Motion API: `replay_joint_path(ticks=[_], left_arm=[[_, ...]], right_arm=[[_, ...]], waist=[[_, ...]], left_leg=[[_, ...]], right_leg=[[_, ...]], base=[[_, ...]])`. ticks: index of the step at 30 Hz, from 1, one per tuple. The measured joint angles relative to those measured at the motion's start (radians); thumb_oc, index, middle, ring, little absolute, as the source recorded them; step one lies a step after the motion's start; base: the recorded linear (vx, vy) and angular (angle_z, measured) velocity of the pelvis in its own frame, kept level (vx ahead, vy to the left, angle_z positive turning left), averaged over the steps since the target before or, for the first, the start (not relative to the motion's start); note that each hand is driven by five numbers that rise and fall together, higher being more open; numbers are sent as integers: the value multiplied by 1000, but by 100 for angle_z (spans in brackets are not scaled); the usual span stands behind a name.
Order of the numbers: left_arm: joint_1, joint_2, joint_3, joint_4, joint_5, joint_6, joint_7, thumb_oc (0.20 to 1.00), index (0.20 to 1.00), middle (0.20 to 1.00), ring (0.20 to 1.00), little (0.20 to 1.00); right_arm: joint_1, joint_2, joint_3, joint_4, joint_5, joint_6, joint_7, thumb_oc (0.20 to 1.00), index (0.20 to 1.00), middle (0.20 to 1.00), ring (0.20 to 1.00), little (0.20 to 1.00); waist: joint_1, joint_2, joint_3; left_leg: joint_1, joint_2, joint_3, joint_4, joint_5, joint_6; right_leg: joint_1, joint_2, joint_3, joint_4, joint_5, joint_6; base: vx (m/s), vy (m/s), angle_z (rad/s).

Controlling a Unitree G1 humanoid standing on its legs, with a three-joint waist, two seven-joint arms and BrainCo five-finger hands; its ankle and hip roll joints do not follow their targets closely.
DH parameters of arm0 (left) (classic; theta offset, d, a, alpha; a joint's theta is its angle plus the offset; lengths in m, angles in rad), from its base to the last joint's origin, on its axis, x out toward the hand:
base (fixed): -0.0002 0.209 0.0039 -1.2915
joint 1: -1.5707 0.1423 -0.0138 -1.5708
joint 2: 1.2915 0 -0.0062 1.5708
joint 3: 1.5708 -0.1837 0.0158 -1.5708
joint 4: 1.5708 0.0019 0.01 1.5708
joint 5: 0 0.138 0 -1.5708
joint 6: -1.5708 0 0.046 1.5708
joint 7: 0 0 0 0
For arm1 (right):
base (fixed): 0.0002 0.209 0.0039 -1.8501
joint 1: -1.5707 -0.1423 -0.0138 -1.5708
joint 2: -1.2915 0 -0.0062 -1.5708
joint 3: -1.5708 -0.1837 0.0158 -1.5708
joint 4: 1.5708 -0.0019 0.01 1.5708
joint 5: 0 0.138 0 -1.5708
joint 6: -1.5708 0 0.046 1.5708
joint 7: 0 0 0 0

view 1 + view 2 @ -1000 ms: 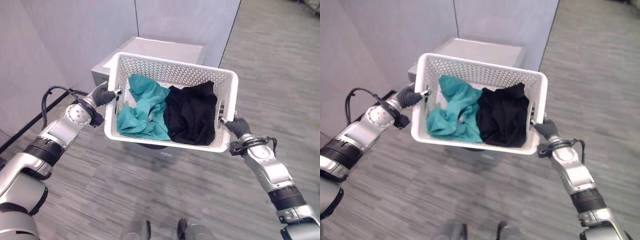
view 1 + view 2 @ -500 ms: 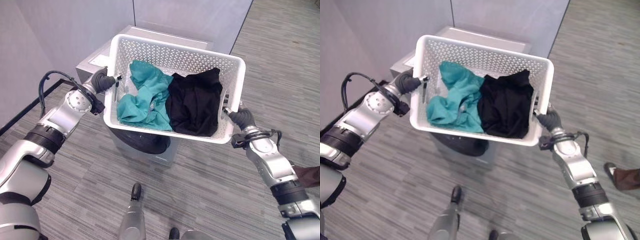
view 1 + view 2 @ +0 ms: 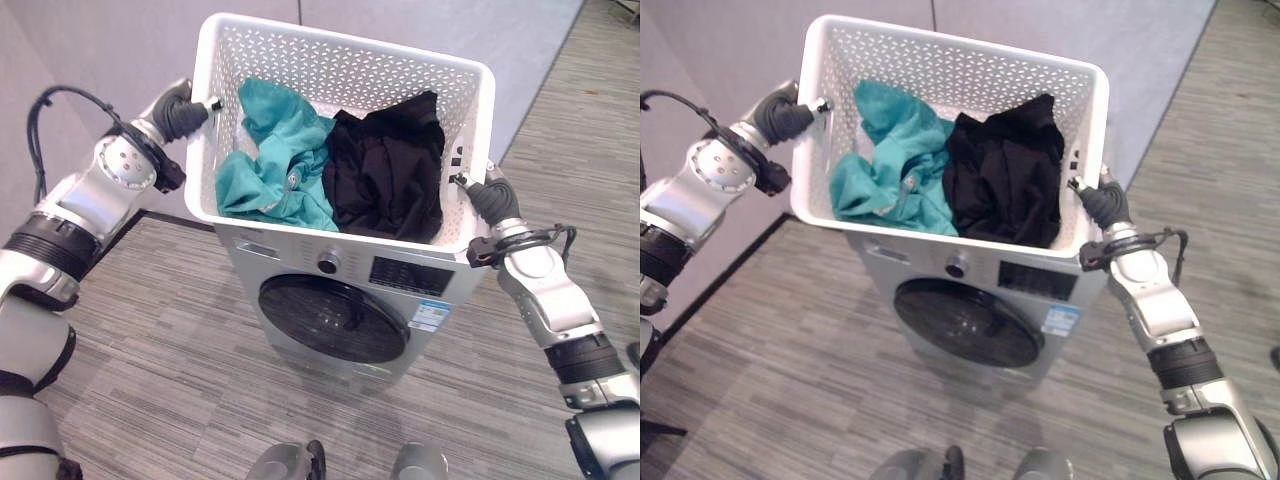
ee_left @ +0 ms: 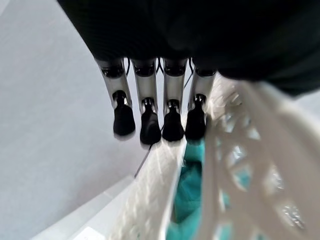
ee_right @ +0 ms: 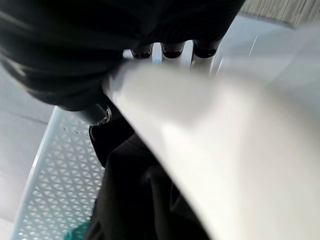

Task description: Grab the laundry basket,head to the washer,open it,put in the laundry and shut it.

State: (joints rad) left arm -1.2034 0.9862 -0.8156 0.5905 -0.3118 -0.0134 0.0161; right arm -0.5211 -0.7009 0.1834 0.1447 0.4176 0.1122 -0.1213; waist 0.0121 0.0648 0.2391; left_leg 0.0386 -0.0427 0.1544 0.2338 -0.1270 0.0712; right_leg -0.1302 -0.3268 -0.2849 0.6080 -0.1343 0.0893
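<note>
Grey wood-grain plank floor [image 3: 150, 330]. A silver front-loading washing machine [image 3: 350, 300] stands directly on it, round dark door closed.

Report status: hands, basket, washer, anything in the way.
Left hand and right hand holding laundry basket, one per side. Basket held over the washer, teal and black laundry inside. Washer door closed.
</note>
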Motion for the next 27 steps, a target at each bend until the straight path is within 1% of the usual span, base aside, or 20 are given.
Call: replay_joint_path(ticks=[1,2,3,5,6,7,8,9,10,11,12,13,14,15,16,17,19,21,23,27], left_arm=[[11,18,-3,-3,0,-4,-5,200,200,200,200,200],[19,31,-3,-11,0,-4,-20,200,200,200,200,200],[30,29,-4,-32,2,-6,-27,200,200,200,200,200],[35,27,-17,-64,8,-7,-30,200,200,200,200,200],[49,12,-2,-85,8,-9,-35,200,200,200,200,200],[118,-17,24,-132,8,-11,-37,200,200,200,200,200],[155,-11,10,-170,8,-11,-47,200,200,200,200,200],[172,-13,15,-180,7,-9,-51,200,200,200,200,200],[156,-14,5,-183,3,-16,-50,200,200,200,200,200],[132,-14,5,-183,2,-23,-49,200,200,200,200,200],[120,0,5,-122,6,-16,-41,200,200,200,200,200],[106,28,7,-6,5,13,-35,200,200,200,200,200],[81,32,-3,55,6,21,-29,200,200,200,200,200],[38,30,-50,133,8,32,-25,200,200,200,200,200],[18,29,-49,136,8,31,-22,200,200,200,200,200],[16,30,-47,131,8,32,-21,200,200,200,200,200],[16,29,-40,127,8,31,-21,200,200,200,200,200],[16,30,-19,107,8,27,-21,200,200,200,200,200],[18,31,-19,106,9,33,-23,200,200,200,200,200],[19,31,-18,95,10,33,-22,200,200,200,200,200]], right_arm=[[-3,-2,-2,10,0,-7,18,200,200,200,200,200],[-7,-2,-4,7,0,-21,33,200,200,200,200,200],[17,-2,-24,18,0,-19,39,200,200,200,200,200],[74,-2,-55,7,0,-23,44,200,200,200,200,200],[127,-15,-88,7,1,-32,52,200,200,200,200,200],[200,-34,-100,3,3,-40,61,200,200,200,200,200],[259,-54,-113,-12,17,-34,71,200,200,200,200,200],[263,-78,-117,-9,31,-29,75,200,200,200,200,200],[251,-120,-172,-21,40,-41,82,200,200,200,200,200],[231,-120,-184,-2,42,-35,83,200,200,200,200,200],[170,-133,-173,76,40,-23,81,200,200,200,200,200],[105,-162,-181,153,39,-28,69,200,200,200,200,200],[102,-187,-184,181,39,-22,49,200,200,200,200,200],[28,-175,-183,285,40,5,32,200,200,200,200,200],[11,-172,-201,319,40,23,6,200,200,200,200,200],[6,-162,-204,320,40,30,-12,200,200,200,200,200],[4,-145,-185,301,37,32,-11,200,200,200,200,200],[7,-152,-185,298,18,40,-17,200,200,200,200,200],[-6,-151,-177,294,7,41,-15,200,200,200,200,200],[-46,-136,-134,275,-5,38,-4,200,200,200,200,200]], waist=[[7,2,-5],[10,0,-7],[-1,-14,-14],[-9,-51,-35],[-14,-64,-47],[-12,-67,-76],[0,-111,-105],[7,-110,-117],[17,-114,-83],[21,-139,-49],[47,-148,-46],[28,-104,-21],[-15,-86,-31],[-9,-43,-33],[-29,-13,-32],[-26,-8,-34],[-25,-7,-34],[-24,-8,-34],[-14,-11,-36],[8,-12,-38]], left_leg=[[19,-1,10,-32,-8,-4],[33,-3,19,-46,-2,3],[57,-5,13,-58,-11,-2],[112,-1,-6,-77,-33,-38],[143,15,-19,-86,-59,-74],[185,61,-43,-72,-78,-120],[40,119,-21,237,-88,-132],[-86,152,-66,410,-46,-139],[-222,139,-180,519,-92,-122],[-265,133,-208,478,-108,-103],[-266,112,-256,132,-65,-165],[-225,144,-253,0,27,-221],[-179,148,-241,-30,70,-214],[-67,174,-160,-120,127,-185],[21,166,-124,-230,173,-171],[50,149,-111,-252,188,-161],[82,120,-111,-254,176,-145],[81,96,-112,-253,172,-139],[73,81,-113,-254,170,-137],[63,86,-117,-251,167,-131]], right_leg=[[1,2,-40,-114,8,19],[1,16,-42,-299,74,35],[-7,24,-24,-361,121,41],[49,70,-21,-448,180,17],[108,121,-25,-444,168,-6],[202,217,-27,-462,96,-71],[238,255,23,-534,120,-108],[220,292,38,-521,106,-140],[211,325,75,-529,101,-144],[238,331,90,-560,113,-151],[239,330,135,-572,124,-122],[272,343,150,-574,120,-118],[272,347,159,-578,108,-102],[272,341,177,-571,107,-94],[279,329,182,-571,99,-77],[281,310,191,-570,103,-70],[301,278,185,-572,103,-67],[307,251,146,-586,104,-56],[308,238,138,-612,112,-42],[309,244,134,-629,118,-34]], base=[[223,-158,0],[220,-168,2],[287,-230,10],[336,-338,34],[245,-325,60],[49,-278,58],[116,-88,25],[193,-28,-8],[217,153,-34],[114,129,-88],[159,208,-125],[199,214,-93],[310,280,-77],[251,187,-39],[259,197,-77],[158,134,-45],[93,89,-44],[82,78,-11],[36,35,-2],[17,18,-1]])
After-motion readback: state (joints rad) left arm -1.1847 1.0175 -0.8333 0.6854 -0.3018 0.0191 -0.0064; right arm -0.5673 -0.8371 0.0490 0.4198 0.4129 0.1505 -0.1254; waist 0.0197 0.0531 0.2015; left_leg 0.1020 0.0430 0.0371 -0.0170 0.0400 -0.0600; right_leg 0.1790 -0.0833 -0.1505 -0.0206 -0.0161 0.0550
